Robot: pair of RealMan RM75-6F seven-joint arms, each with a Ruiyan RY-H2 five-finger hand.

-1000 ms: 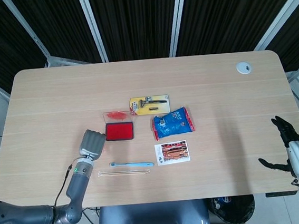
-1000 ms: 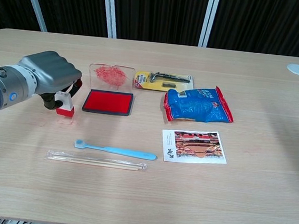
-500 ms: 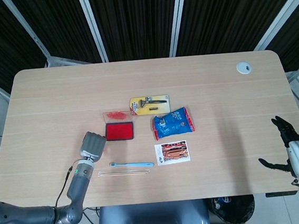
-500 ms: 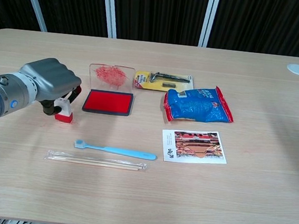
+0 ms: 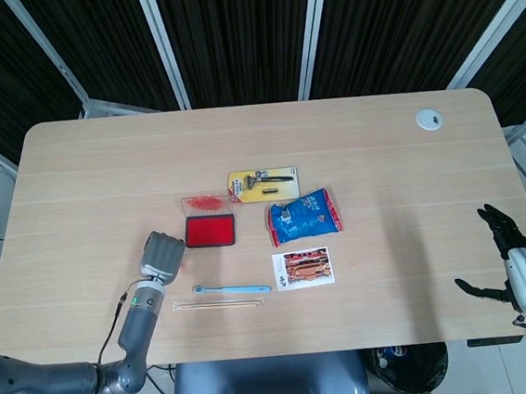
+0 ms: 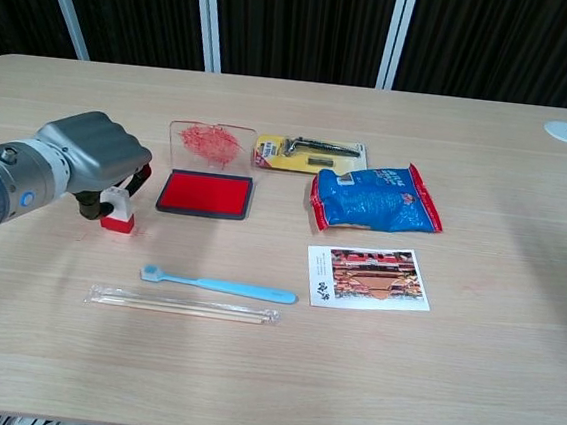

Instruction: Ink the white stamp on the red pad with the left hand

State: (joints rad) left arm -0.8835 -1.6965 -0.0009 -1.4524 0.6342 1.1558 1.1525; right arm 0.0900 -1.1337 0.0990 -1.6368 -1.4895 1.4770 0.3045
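Observation:
My left hand (image 6: 94, 150) (image 5: 160, 254) grips the white stamp (image 6: 116, 207), whose red base touches the table just left of the red ink pad (image 6: 205, 194) (image 5: 210, 231). The pad lies open, with its clear ink-smeared lid (image 6: 207, 142) standing behind it. From the head view the stamp is hidden under the hand. My right hand (image 5: 515, 266) hangs off the table's right front corner, fingers spread and empty.
A blue toothbrush (image 6: 219, 286) and wrapped chopsticks (image 6: 182, 306) lie in front of the pad. A razor card (image 6: 309, 154), a blue snack bag (image 6: 376, 198) and a photo card (image 6: 369, 276) sit to the right. A white grommet (image 6: 565, 131) marks the far right corner.
My left hand has drifted slightly toward the front and lowered, bringing the stamp down onto the table left of the pad. The right hand has not moved.

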